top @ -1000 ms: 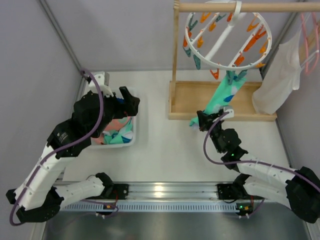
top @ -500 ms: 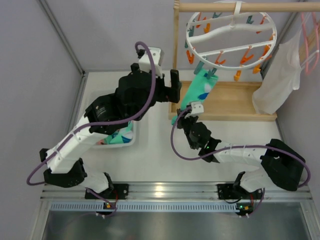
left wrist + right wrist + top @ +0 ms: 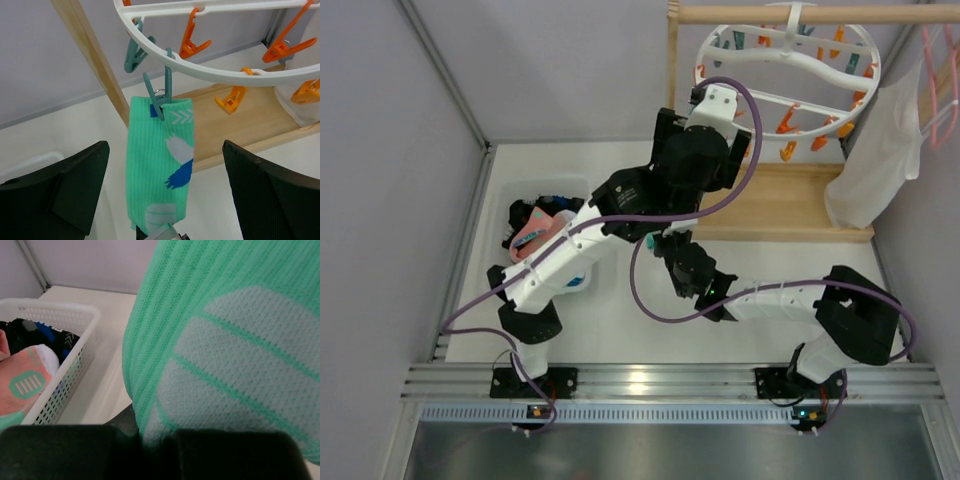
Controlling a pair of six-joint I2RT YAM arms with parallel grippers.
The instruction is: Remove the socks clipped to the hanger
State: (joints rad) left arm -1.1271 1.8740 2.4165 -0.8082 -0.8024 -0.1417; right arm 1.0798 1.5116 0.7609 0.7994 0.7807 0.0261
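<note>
A mint green sock with white and blue patches hangs from a teal clip on the white ring hanger. My left gripper is open, its two black fingers standing wide apart on either side of the sock without touching it. My right gripper is shut on the sock's toe end and holds it from below. From above, my left arm reaches up to the hanger and covers most of the sock.
The hanger hangs from a wooden rail on a wooden stand with an upright post. A white basket at the left holds several socks. A pink hanger with a white garment hangs at the right.
My left arm swung from the basket across to the hanger and now frames the sock. My right gripper drew the sock's toe leftward, and the ring turned.
</note>
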